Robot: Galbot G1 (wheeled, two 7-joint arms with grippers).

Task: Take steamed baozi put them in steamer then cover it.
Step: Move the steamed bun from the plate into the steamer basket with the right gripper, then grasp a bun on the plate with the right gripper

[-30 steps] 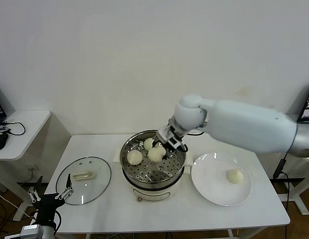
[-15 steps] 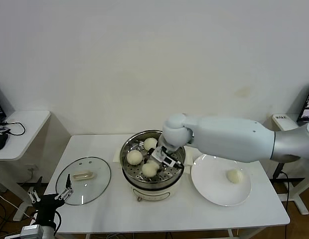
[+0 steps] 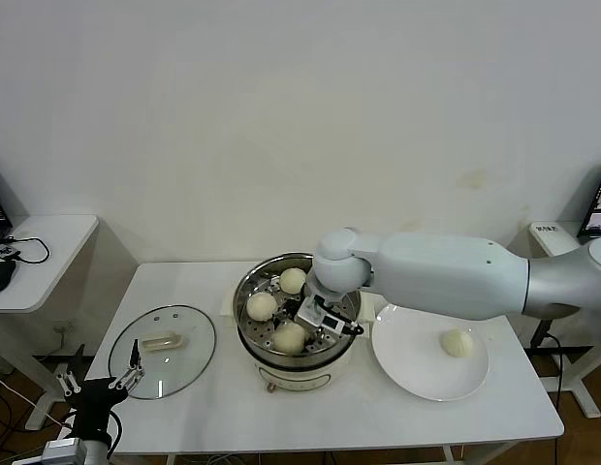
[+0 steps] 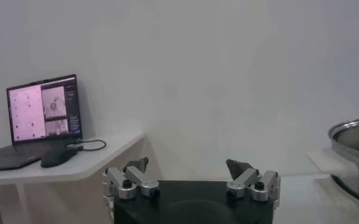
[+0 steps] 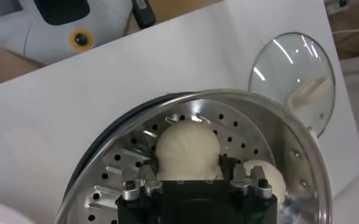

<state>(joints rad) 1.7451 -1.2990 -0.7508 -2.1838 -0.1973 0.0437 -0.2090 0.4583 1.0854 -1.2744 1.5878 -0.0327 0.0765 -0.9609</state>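
Observation:
The steamer stands mid-table with three baozi in its basket: one at the back, one at the left and one at the front. My right gripper is low in the basket, opening around the front baozi, with a finger beside each side. This baozi sits at the perforated floor. A fourth baozi lies on the white plate. The glass cover lies flat to the left of the steamer. My left gripper is open and empty, parked off the table's left front corner.
The plate is right of the steamer. A small side table with cables stands to the far left, and a laptop shows on it in the left wrist view. The cover also shows in the right wrist view.
My right gripper has carried the baozi from the middle of the basket down to its front and lowered it to the floor. The left arm has not moved.

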